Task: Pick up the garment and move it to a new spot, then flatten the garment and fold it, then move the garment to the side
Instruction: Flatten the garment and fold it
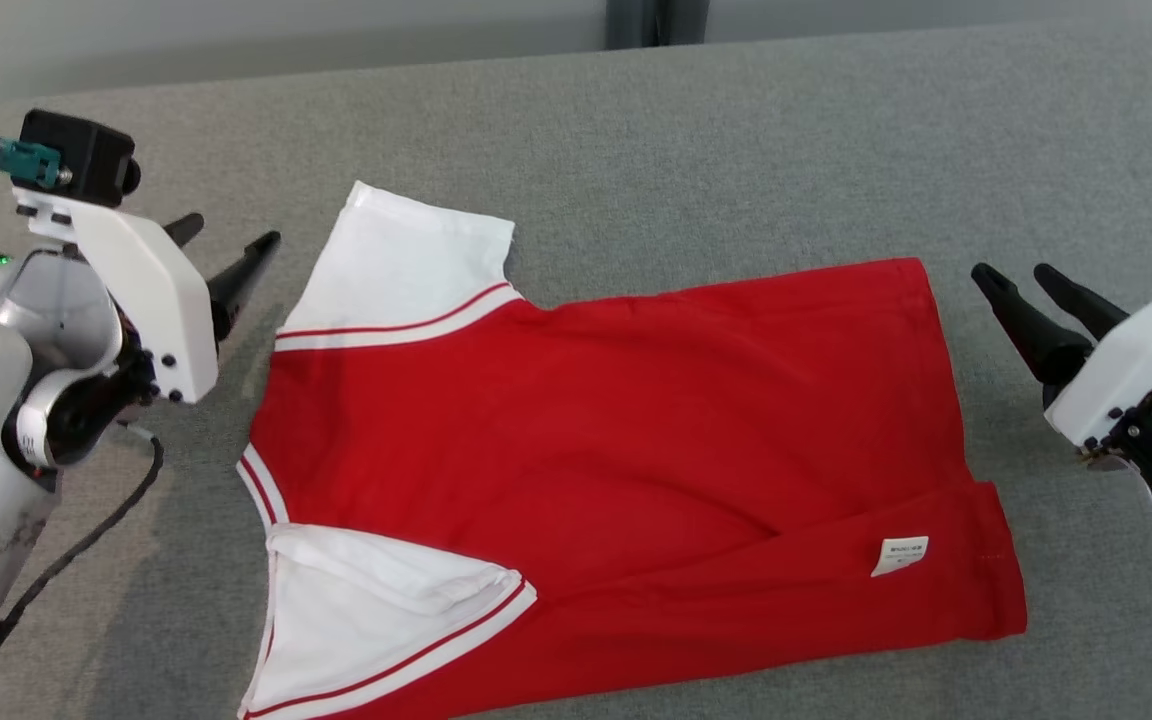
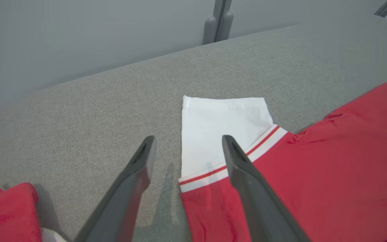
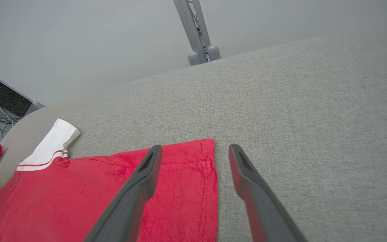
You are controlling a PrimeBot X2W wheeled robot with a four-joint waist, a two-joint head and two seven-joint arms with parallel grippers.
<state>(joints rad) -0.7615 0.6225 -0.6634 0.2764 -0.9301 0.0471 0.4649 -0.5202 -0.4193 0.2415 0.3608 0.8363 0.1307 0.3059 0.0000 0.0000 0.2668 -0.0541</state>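
Grey cloth surface (image 1: 736, 130) took up most of the head view, w/ a wide bare band along its far side up to the far edge. Red garment (image 1: 616, 440) lay flat mid-surface, turned sideways: neck to the left, hem to the right. Its far edge ran fairly straight. The near edge had a strip folded up onto the body, and at near left it ran out of the head view's bottom. Bare surface also showed right of the hem and, narrower, left of the neck.

Left gripper (image 1: 231, 233) hovered just left of the garment by the far sleeve (image 1: 406, 265), fingers spread apart, nothing btw them. Right gripper (image 1: 1013, 270) sat just right of the hem's far corner, fingers likewise apart & empty. In the right wrist view one finger was over the hem, the other over bare surface.

Far sleeve, white w/ a red stripe, lay spread flat. Near sleeve (image 1: 366, 610) was creased and partly doubled over. Small white label (image 1: 901, 555) showed on the folded strip close to the hem.
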